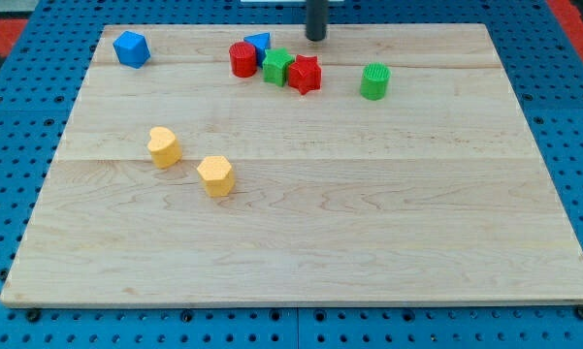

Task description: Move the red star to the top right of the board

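Note:
The red star lies near the view's top centre of the wooden board. It touches a green block on its left. My tip stands at the view's top edge of the board, just above the red star and slightly to its right, apart from it. A red cylinder and a blue block sit left of the green block.
A green cylinder stands right of the red star. A blue block sits at the view's top left. Two yellow blocks lie at the left middle. A blue pegboard surrounds the board.

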Robot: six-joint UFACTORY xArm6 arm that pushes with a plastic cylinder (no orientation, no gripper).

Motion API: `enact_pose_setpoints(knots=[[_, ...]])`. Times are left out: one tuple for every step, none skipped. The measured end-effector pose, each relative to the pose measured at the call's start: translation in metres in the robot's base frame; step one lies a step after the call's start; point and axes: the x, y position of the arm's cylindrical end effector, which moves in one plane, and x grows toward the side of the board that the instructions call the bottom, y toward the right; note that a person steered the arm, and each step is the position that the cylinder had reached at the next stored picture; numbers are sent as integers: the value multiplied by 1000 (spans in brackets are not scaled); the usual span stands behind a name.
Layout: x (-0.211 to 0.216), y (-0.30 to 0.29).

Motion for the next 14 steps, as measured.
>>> enact_pose_setpoints(knots=[[92,56],[129,21],[132,-46],[120,-80],[83,-80],[64,-46],[63,-12],[62,9],[20,42],[50,5],[22,-4],[2,-4],[-4,32],[-8,39]])
